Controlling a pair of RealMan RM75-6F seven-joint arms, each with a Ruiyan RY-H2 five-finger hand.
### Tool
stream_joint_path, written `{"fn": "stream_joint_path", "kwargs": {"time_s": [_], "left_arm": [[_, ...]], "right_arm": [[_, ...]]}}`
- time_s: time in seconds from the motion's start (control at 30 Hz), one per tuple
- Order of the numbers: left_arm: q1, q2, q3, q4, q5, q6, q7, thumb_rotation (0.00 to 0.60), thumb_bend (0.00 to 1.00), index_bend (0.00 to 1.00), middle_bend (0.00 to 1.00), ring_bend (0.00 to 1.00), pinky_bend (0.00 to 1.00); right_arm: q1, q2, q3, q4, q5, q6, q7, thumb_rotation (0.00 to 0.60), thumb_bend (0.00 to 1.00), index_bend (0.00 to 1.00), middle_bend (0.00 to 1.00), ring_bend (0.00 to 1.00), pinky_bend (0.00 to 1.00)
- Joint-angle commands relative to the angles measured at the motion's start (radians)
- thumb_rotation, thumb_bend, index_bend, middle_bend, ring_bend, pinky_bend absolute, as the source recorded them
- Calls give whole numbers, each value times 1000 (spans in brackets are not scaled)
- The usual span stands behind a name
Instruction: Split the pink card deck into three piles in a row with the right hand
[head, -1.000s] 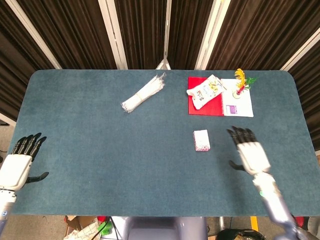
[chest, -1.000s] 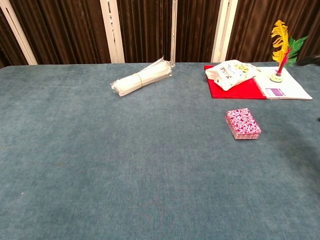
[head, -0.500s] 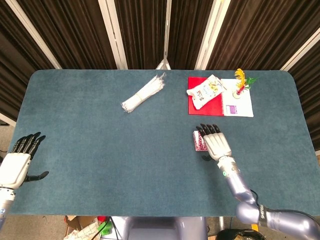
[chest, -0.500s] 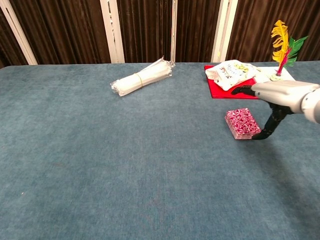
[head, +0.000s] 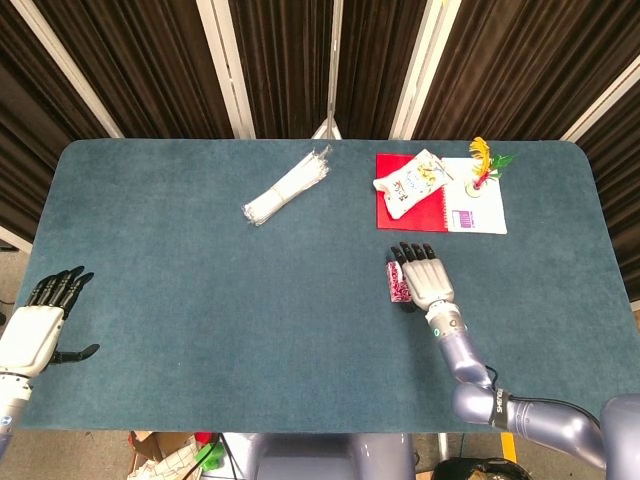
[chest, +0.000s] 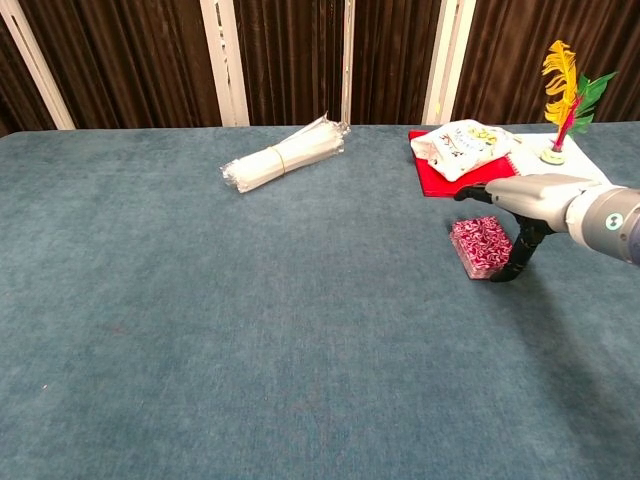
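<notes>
The pink card deck (head: 398, 283) (chest: 479, 246) lies flat on the blue table, right of centre. My right hand (head: 423, 277) (chest: 518, 200) hovers flat over the deck's right part with its fingers spread, palm down. In the chest view its thumb hangs down beside the deck's right front corner; whether it touches the cards I cannot tell. Nothing is held in it. My left hand (head: 38, 320) rests open at the table's front left edge, far from the deck, and shows only in the head view.
A red notebook (head: 408, 211) with a white snack bag (head: 411, 180) lies just behind the deck. A white pad (head: 476, 209) with a feather ornament (head: 481, 162) sits to its right. A bundle of clear wrapped straws (head: 286, 187) lies at the back centre.
My right hand came in from the right and moved over the deck, then shifted slightly further left and forward over it. The left hand and the deck stayed put.
</notes>
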Motion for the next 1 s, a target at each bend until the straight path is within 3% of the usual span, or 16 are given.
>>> {"fn": "stream_joint_path", "kwargs": {"time_s": [0.03, 0.27, 0.53, 1.0], "left_arm": [[0, 1, 0, -1, -2, -2, 0, 600, 0, 0, 0, 0, 0], [-1, 2, 1, -3, -2, -2, -2, 600, 0, 0, 0, 0, 0], [-1, 3, 1, -5, -4, -3, -8, 600, 0, 0, 0, 0, 0], [-1, 3, 2, -8, -7, -3, -7, 600, 0, 0, 0, 0, 0]], "right_arm": [[6, -5, -7, 9, 6, -1, 6, 600, 198, 100, 86, 7, 0], [19, -17, -15, 33, 26, -1, 13, 600, 198, 225, 193, 77, 0], [25, -25, -21, 47, 27, 8, 35, 600, 199, 425, 392, 211, 0], [-27, 87, -45, -62, -75, 76, 111, 600, 199, 466, 423, 235, 0]]}}
